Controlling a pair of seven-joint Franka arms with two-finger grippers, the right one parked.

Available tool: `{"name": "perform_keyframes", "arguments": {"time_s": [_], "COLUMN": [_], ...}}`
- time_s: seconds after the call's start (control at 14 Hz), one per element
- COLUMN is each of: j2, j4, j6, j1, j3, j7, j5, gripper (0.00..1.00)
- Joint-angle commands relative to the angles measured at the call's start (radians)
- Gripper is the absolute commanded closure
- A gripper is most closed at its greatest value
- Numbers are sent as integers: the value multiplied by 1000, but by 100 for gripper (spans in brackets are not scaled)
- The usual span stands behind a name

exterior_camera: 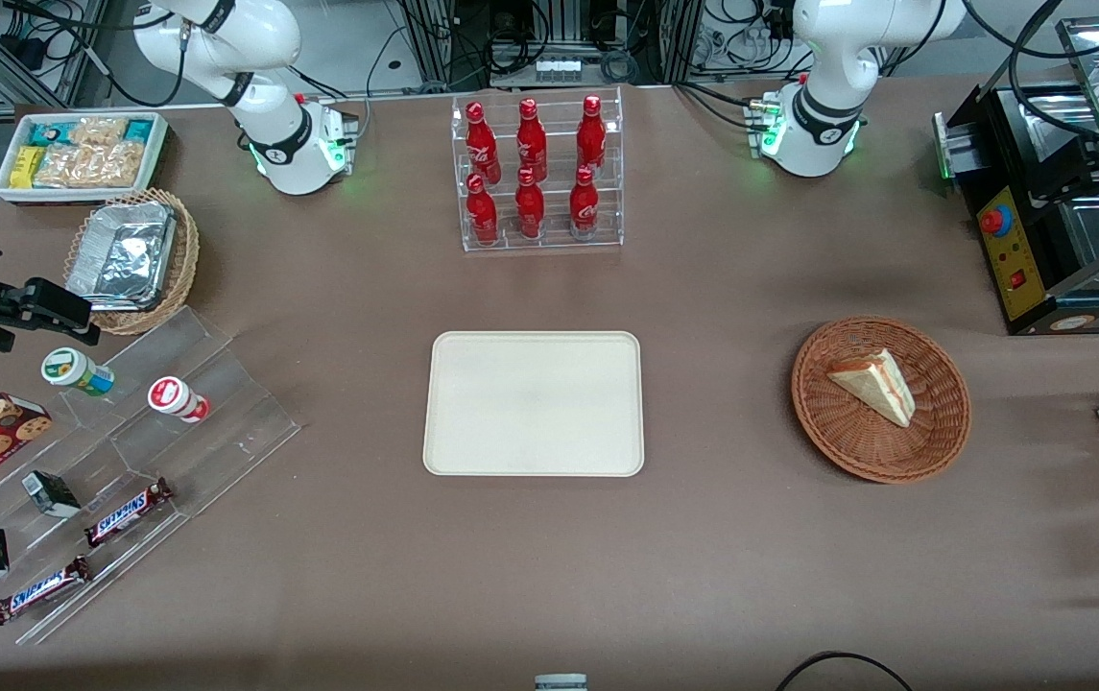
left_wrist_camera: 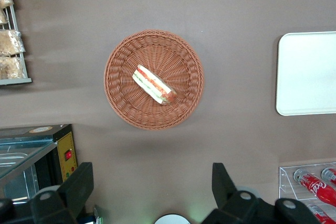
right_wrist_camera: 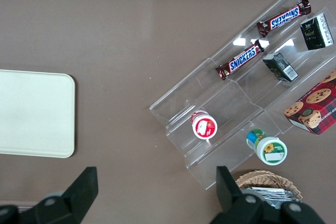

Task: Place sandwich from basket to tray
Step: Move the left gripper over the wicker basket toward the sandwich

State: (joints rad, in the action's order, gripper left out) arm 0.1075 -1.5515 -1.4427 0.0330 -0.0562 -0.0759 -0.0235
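Fingers (left_wrist_camera: pixel 152 192) apart, high above basket (left_wrist_camera: pixel 118 90).

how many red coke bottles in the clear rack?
6 red cola bottles in the clear acrylic rack: three on the upper step, three on the lower. None look hidden. Left gripper hovers above the wicker basket, jaws open.
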Motion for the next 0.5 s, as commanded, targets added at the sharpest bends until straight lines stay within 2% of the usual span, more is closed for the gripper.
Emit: {"name": "perform_keyframes", "arguments": {"time_s": [0.0, 0.29, 0.43], "j2": [-8, -55, -97], "j4": [31, 27, 13], "j6": [69, 61, 38], "j1": [10, 5, -10], "j3": [-13, -16, -17], "j7": [1, 30, 154], "j5": [11, 17, 19], "gripper": [0, 0, 0]}}
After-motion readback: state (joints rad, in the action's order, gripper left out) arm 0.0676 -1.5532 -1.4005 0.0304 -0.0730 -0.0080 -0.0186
